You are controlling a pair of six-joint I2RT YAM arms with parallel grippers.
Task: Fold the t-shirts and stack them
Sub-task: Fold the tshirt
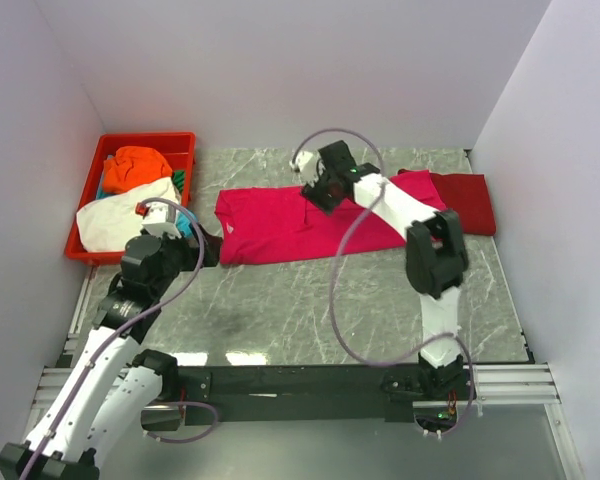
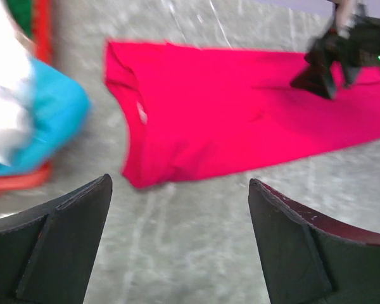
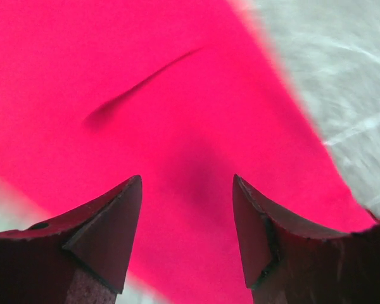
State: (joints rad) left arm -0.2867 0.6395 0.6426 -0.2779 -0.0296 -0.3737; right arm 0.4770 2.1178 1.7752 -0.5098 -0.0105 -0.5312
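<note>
The bright pink-red cloth t-shirt (image 1: 300,225) is laid, seemingly half folded, on the marble tabletop (image 1: 310,310). The right fingers (image 3: 107,234) are parted over it and the left fingers (image 2: 63,240) wide, both empty. Other crumpled shirts (image 1: 125,215) are left in the red plastic tray (image 1: 150,137).

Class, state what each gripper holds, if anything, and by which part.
Nothing is held. The right gripper hangs open over the pink shirt, cloth lying flat below its jaws; the left gripper is open over the table.
</note>
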